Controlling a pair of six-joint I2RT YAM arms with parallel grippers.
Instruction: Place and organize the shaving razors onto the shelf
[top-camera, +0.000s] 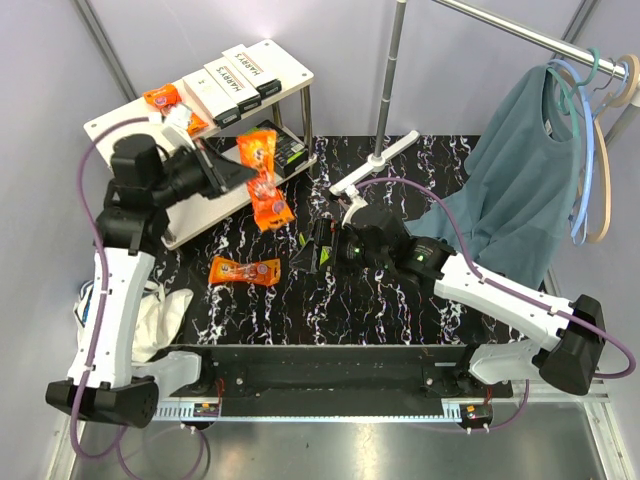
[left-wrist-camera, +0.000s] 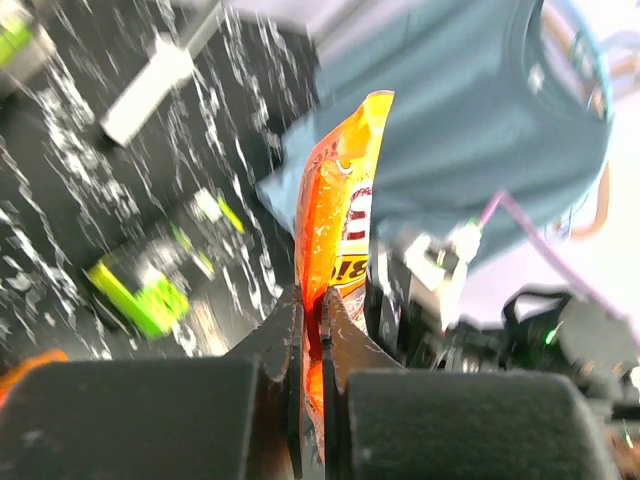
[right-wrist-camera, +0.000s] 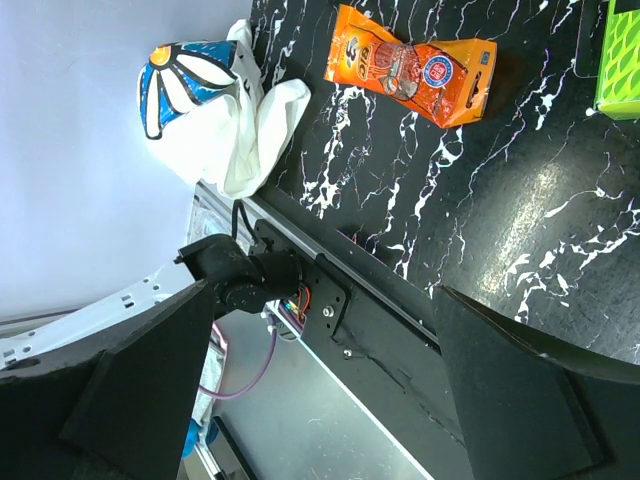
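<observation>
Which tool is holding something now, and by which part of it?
Left tool pinches an orange packet by its middle; right tool holds nothing.

Three flat boxes lay side by side on the shelf's top board, with a crinkly packet to their left. The left claw gripped a second packet before the shelf's lower board. A third packet lay on the table before the shelf, with a pack to its right.

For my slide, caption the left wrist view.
Left jaws shut on an orange razor packet; marbled table and teal shirt behind.
</observation>
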